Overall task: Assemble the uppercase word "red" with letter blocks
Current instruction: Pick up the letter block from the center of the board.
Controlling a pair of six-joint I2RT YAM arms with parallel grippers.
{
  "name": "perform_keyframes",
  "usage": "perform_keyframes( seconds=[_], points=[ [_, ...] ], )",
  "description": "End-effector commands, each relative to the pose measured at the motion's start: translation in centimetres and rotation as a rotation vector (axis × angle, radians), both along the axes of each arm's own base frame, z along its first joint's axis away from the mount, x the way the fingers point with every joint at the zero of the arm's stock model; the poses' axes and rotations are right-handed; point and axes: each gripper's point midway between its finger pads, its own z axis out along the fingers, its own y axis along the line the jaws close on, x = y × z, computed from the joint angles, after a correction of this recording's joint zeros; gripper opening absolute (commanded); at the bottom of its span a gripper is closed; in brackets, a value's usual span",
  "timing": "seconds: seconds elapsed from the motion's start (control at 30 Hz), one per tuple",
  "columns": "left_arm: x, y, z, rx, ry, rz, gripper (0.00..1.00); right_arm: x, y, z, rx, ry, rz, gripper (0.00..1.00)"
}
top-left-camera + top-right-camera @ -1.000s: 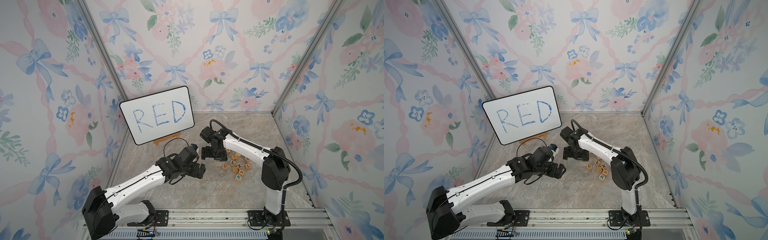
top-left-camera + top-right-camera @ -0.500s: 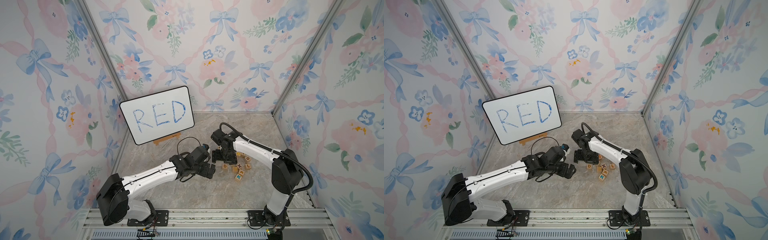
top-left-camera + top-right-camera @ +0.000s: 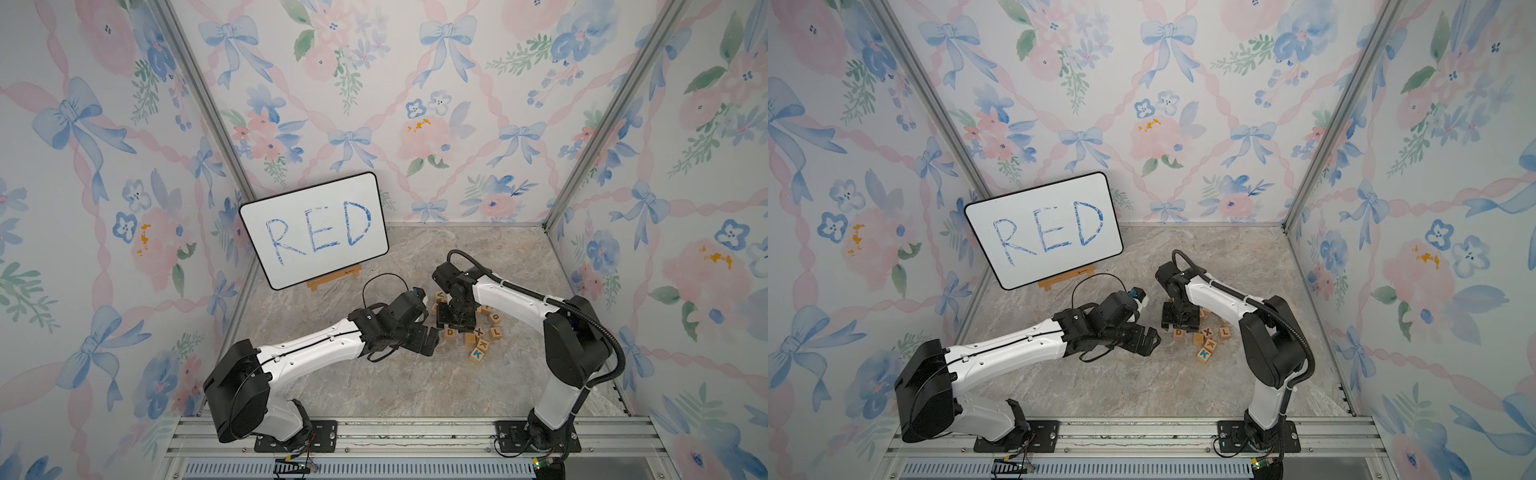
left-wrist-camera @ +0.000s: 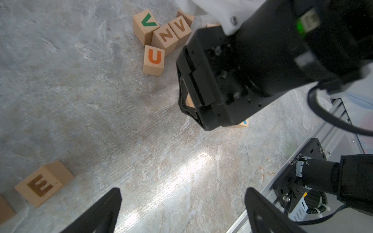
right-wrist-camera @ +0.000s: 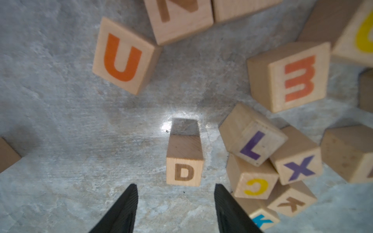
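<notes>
On the marble floor (image 3: 415,386), right of centre in a top view, the D block (image 3: 449,332) is seen free just ahead of the parted, empty right gripper (image 5: 175,187), and may be knocked away if the jaws are shut early; the left gripper (image 4: 183,191) is seen spread wide too.

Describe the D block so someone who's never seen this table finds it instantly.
Start at the whiteboard reading RED, then drop to the pile of letter blocks under the right gripper. The D block stands alone at the pile's edge nearest the left arm, touching no neighbour.
</notes>
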Motion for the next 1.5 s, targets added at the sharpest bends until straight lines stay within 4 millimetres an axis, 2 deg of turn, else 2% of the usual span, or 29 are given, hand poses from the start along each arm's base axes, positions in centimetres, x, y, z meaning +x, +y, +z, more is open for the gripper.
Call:
perform_keyframes(
  seconds=[0.0,0.43,0.63,0.73,0.8,1.13,1.27,1.47],
  points=[
    [0.0,-0.8,0.8,-0.028,0.002,-0.008,0.98,0.1,-0.3,-0.5,0.013,0.002,0.001,0.59],
    [-0.1,-0.8,1.3,-0.042,0.001,-0.003,0.98,0.2,-0.1,-3.4,0.004,0.045,0.000,0.52],
    [-0.2,-0.7,1.6,-0.048,-0.004,-0.006,0.98,0.0,-0.5,-3.9,-0.022,0.056,0.005,0.33],
    [0.0,-0.6,1.7,-0.047,-0.015,-0.005,0.98,0.0,-1.0,-3.6,-0.042,0.051,0.008,0.21],
    [0.1,-0.5,1.9,-0.049,-0.021,-0.007,0.98,0.1,-0.9,-3.1,-0.038,0.040,0.012,0.17],
    [0.3,0.3,2.7,-0.062,-0.042,-0.005,0.98,1.1,0.4,-1.1,-0.013,0.009,0.021,0.15],
    [0.2,1.1,2.9,-0.067,-0.053,0.008,0.98,1.7,1.5,-0.4,-0.004,-0.004,0.032,0.15],
    [0.2,3.5,3.4,-0.085,-0.071,0.062,0.98,2.6,3.6,0.4,0.006,-0.022,0.058,0.15]
  ],
)
